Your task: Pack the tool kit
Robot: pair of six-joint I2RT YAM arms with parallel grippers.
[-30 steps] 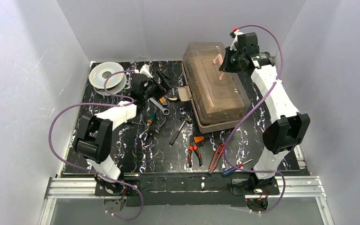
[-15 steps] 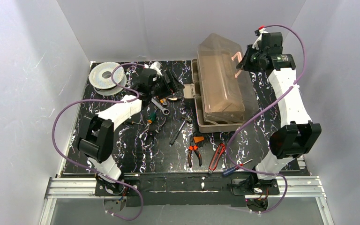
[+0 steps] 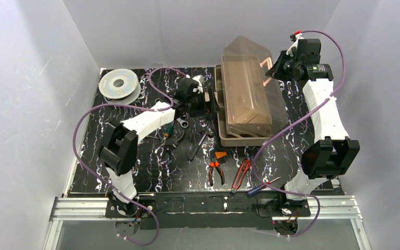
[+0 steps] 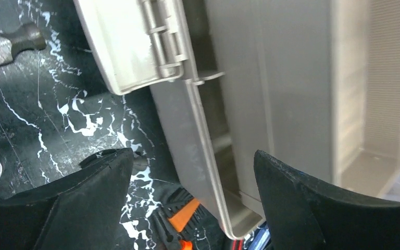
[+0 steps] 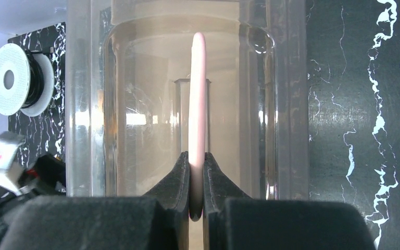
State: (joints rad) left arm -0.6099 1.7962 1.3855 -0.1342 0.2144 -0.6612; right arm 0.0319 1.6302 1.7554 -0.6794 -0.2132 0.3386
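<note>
Where the black, white-veined bench (image 3: 135,172) ends, plain pale walls (image 3: 31,78) close in on three sides, and a metal rail (image 3: 83,207) runs along the near edge by my bases. The tool kit (image 3: 245,99) sits at about 1 o'clock from the bench's middle, long side running away from me, its smoky lid (image 3: 252,57) tipped up. A grey wire spool (image 3: 118,84) lies in the far corner at 10 o'clock. Loose tools are scattered at the kit's 6 to 8 o'clock: orange-handled pliers (image 3: 216,165), red-handled cutters (image 3: 241,174) and a wrench (image 3: 179,121).

My right arm stands tall along the bench's 3 o'clock edge, elbow high, wrist bent in toward the kit. My right hand (image 5: 197,172) is clenched on the pinkish handle (image 5: 197,94), the thin bar pinched between both fingertips.

My left arm reaches low across the bench toward 12 o'clock. My left hand (image 4: 192,156) is released, fingers spread wide and gripping nothing, at the kit's 9 o'clock side, just beside the beige latch (image 4: 135,47). The kit's beige wall shows between my fingers; whether they touch it I cannot tell.
</note>
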